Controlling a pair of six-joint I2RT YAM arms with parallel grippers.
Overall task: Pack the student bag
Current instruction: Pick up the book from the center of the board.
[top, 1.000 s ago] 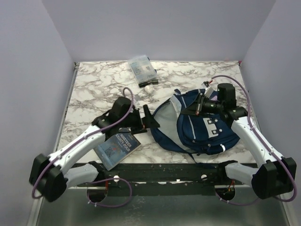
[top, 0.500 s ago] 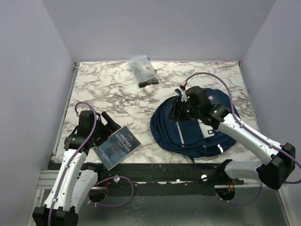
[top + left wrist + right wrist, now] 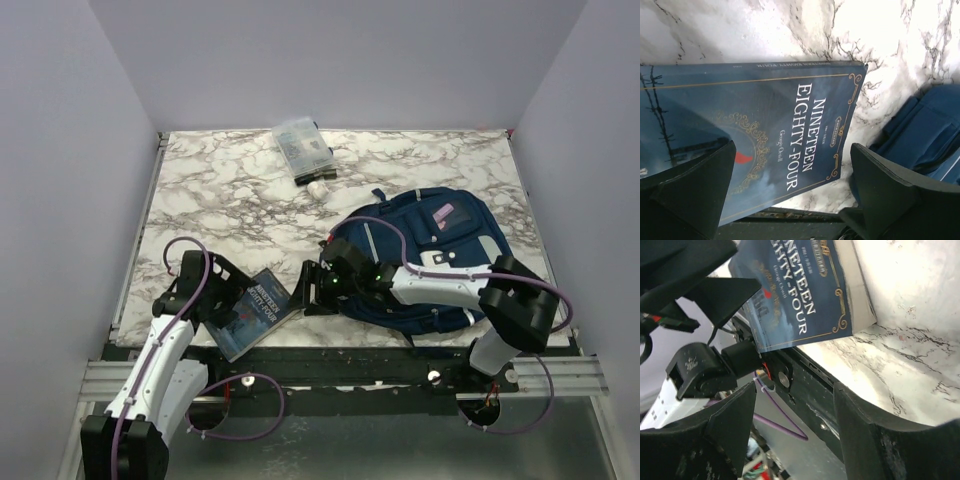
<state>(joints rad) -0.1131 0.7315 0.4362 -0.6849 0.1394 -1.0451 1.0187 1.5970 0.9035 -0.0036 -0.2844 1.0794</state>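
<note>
Marble table [image 3: 220,190], top view: navy backpack [image 3: 440,225] flat at 4 o'clock, Nineteen Eighty-Four paperback [image 3: 255,310] at 7, clear pouch [image 3: 302,148] at 12. Right arm reaches low across the backpack's near edge.
Left wrist: left gripper [image 3: 792,150] jaws wide over the cover.
Right wrist: right gripper [image 3: 795,385] jaws apart, gripping nothing, near the book's corner.

student bag [image 3: 468,236] | navy fabric backpack, thin grey trim, small pink label | lying flat, front pockets facing up | near-right part of marble table [image 3: 220,190]
</note>
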